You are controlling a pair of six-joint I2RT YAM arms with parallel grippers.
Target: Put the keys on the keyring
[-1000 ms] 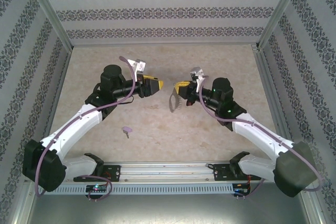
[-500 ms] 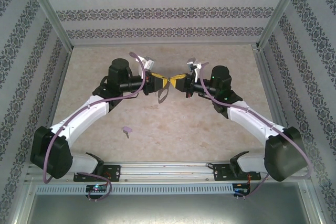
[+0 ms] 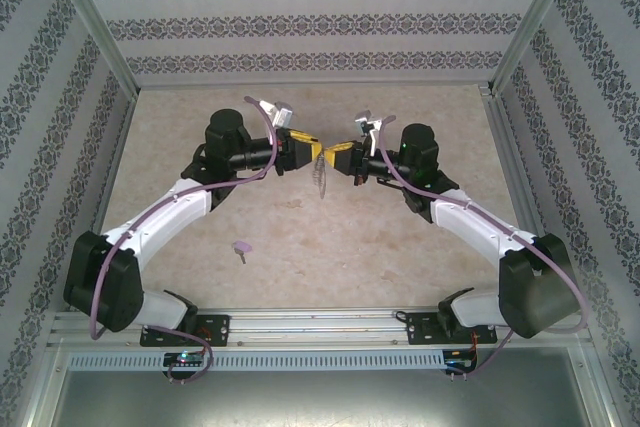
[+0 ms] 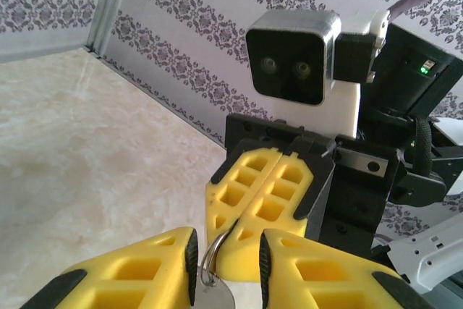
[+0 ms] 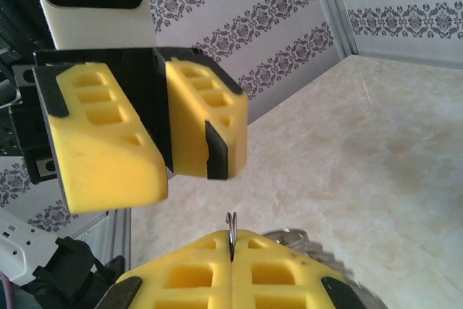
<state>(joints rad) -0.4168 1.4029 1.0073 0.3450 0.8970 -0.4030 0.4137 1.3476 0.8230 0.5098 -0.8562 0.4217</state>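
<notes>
Lilac and tiny, the key [image 3: 241, 247] lies flat on the beige table [image 3: 420, 247], just where it lay a second ago. It is nearest the arm bases, at about 7 o'clock from the spot where the arms meet, and nothing touches it.

Farther out, the change is in the arms. A second ago the two tips were a little apart, with the keyring dangling from the right one. Now the left gripper [image 3: 311, 151] has come in from 9 o'clock and the right gripper [image 3: 333, 157] from 3 o'clock, and their yellow tips nearly touch.

The right gripper is pinched tight on a thin edge of the keyring [image 3: 320, 177]. The left gripper's fingers [image 4: 137, 273] stand spread, one on each side of the loop, not clamping it. This looks like a handover or a two-handed hold being set up, so the key probably comes later.

The keyring is grey metal wire, a narrow loop seen nearly edge-on. It hangs toward 6 o'clock below the tips, with a fine wavy chain along it.
</notes>
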